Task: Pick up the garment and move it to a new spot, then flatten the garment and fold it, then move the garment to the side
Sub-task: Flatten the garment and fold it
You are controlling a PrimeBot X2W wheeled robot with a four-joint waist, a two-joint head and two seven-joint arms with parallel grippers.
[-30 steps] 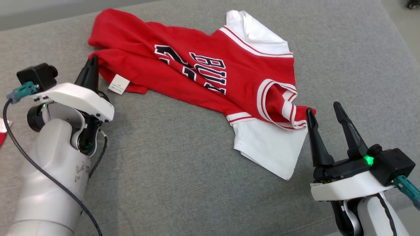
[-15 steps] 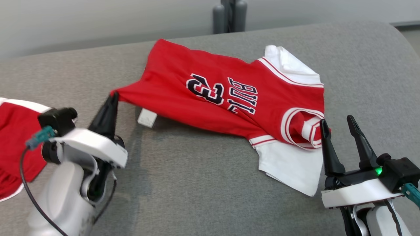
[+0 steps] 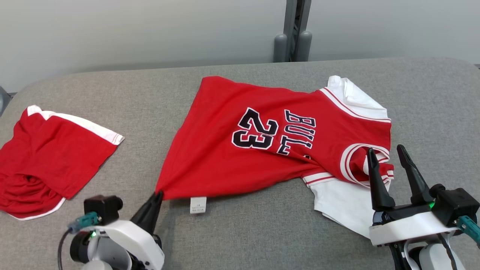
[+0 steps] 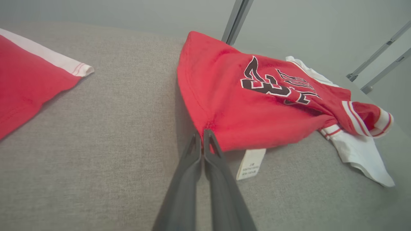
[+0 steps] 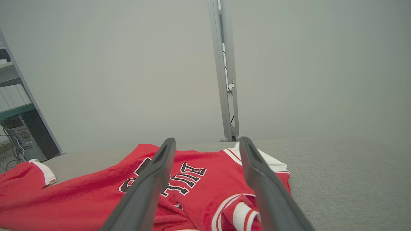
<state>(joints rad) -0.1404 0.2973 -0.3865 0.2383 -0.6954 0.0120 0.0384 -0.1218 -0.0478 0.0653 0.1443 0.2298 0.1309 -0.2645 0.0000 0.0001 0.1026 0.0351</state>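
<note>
The garment (image 3: 270,142) is a red jersey with "23" and white sleeves, lying on the grey padded table (image 3: 243,232). My left gripper (image 3: 158,194) is shut on its lower hem corner and holds the cloth taut, close to a white label (image 3: 198,204). The left wrist view shows the same pinch, with the left gripper (image 4: 202,133) shut on the garment (image 4: 257,106). My right gripper (image 3: 386,153) stands open over the collar and the near sleeve, holding nothing. In the right wrist view the right gripper (image 5: 207,141) has the garment (image 5: 192,192) spread below it.
Red shorts (image 3: 48,157) with white trim lie at the table's left end, also the red shorts (image 4: 29,80) in the left wrist view. A grey post (image 3: 294,30) stands behind the far edge against a pale wall. A shelf with equipment (image 5: 16,128) is off to the left.
The head camera has tilted up, bringing the wall and shorts into view. My left gripper has pulled the hem corner toward the near edge, spreading the jersey flatter. The right gripper stays open by the collar.
</note>
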